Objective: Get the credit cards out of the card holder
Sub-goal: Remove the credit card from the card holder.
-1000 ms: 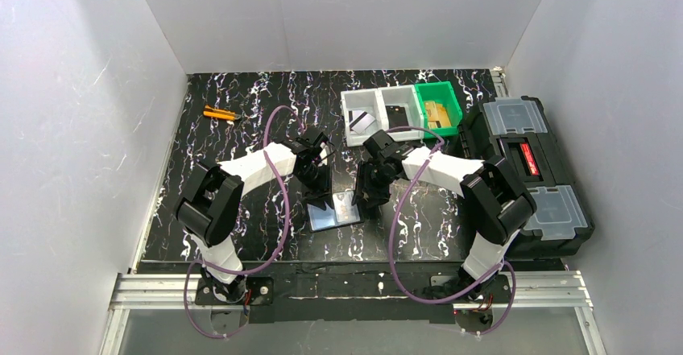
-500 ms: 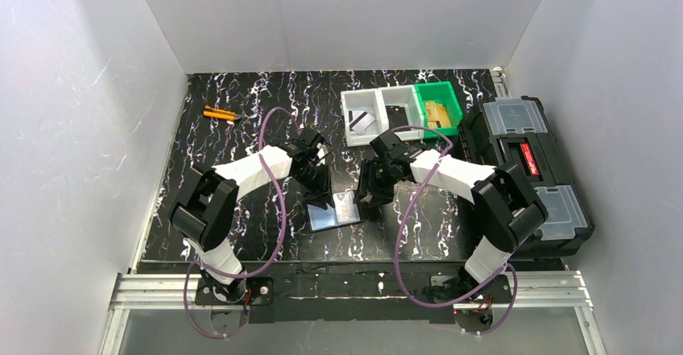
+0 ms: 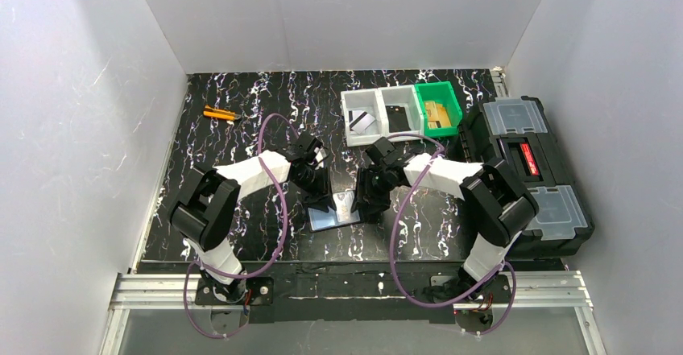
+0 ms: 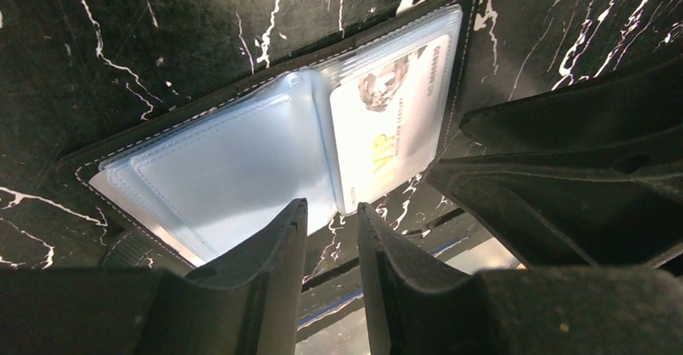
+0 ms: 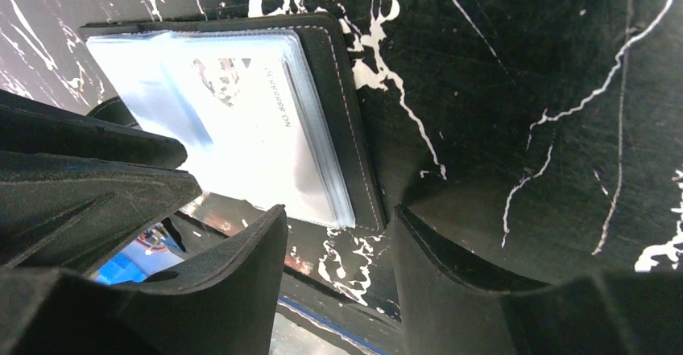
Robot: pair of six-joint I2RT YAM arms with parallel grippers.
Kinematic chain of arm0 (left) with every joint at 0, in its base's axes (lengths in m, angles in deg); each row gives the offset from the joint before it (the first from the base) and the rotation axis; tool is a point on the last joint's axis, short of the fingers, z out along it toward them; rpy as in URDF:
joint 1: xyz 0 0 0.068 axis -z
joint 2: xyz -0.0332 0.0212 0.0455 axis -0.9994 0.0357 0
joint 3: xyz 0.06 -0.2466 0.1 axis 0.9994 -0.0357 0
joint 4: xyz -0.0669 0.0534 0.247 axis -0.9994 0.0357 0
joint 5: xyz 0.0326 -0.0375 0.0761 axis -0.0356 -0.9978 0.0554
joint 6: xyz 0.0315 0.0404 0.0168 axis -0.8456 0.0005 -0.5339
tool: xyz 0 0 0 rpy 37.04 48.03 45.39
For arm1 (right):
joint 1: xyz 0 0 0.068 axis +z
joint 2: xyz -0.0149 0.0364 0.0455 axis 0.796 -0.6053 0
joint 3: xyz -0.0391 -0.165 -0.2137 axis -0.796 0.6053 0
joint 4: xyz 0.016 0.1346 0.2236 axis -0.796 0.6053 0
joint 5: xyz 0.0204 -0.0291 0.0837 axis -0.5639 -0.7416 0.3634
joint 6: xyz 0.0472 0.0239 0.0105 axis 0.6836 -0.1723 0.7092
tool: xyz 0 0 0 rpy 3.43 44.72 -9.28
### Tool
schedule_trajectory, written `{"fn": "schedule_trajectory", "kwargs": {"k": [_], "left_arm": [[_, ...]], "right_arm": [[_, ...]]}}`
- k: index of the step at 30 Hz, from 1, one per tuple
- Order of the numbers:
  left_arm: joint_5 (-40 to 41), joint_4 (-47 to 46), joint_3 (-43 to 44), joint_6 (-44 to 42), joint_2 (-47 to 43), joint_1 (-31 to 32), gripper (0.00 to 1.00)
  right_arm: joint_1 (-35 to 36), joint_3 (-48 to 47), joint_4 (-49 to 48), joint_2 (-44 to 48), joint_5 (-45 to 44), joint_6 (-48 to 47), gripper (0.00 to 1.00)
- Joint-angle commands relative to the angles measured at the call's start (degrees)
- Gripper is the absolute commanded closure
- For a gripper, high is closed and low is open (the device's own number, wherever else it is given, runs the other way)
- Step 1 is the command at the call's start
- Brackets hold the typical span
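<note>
While our left claw (image 4: 332,210) is narrow and right claw (image 5: 340,216) wider, we see the card holder (image 4: 225,162) at twelve o'clock.

The card holder (image 4: 278,142) has a matt stitched cover (image 4: 242,89) and glossy plastic sleeves (image 4: 225,166)

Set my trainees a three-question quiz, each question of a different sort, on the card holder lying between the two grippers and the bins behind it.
1. True or false: the card holder lies folded shut.
2. Where does the loose card lie? A: in the green bin; B: in the left white bin; C: on the toolbox.
3. Fill in: the sleeved card inside the holder bears the yellow letters ___.
Key: 1 false; 2 B; 3 VIP.
</note>
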Motion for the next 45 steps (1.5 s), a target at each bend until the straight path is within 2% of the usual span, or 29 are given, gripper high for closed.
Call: {"fn": "schedule_trajectory", "kwargs": {"k": [1,17,24,30,37,45], "left_arm": [[-2.12,-2.41,-1.93,1.17,-1.01,-0.27,0.72],[-2.88,-6.65,-3.22,1.84,2.51,-0.36,0.75],[-0.09,-4.26,-2.69,0.30,2.91,-0.36,0.76],[2.06,-1.59,-2.38,-0.81,2.65,-0.41,0.76],[0.23,-3.37,-2.84,-0.78,3.29,-0.36,0.75],[-1.59,-4.54,-2.01,-0.66,4.30,-0.36,0.75]], "right_arm": [[0.57,-2.25,-1.19,-2.07,1.06,-0.91,0.44],[1.65,-3.70,-1.21,-4.46,0.40,-0.10,0.62],[1.74,-3.81,-1.08,-5.18,0.54,-0.10,0.68],[1.99,-4.91,0.29,-5.16,-0.29,-0.32,0.78],[2.81,-6.71,1.09,-4.12,-0.07,-0.94,0.83],[3.40,-4.81,1.10,-2.16,-0.47,-0.74,0.85]]}}
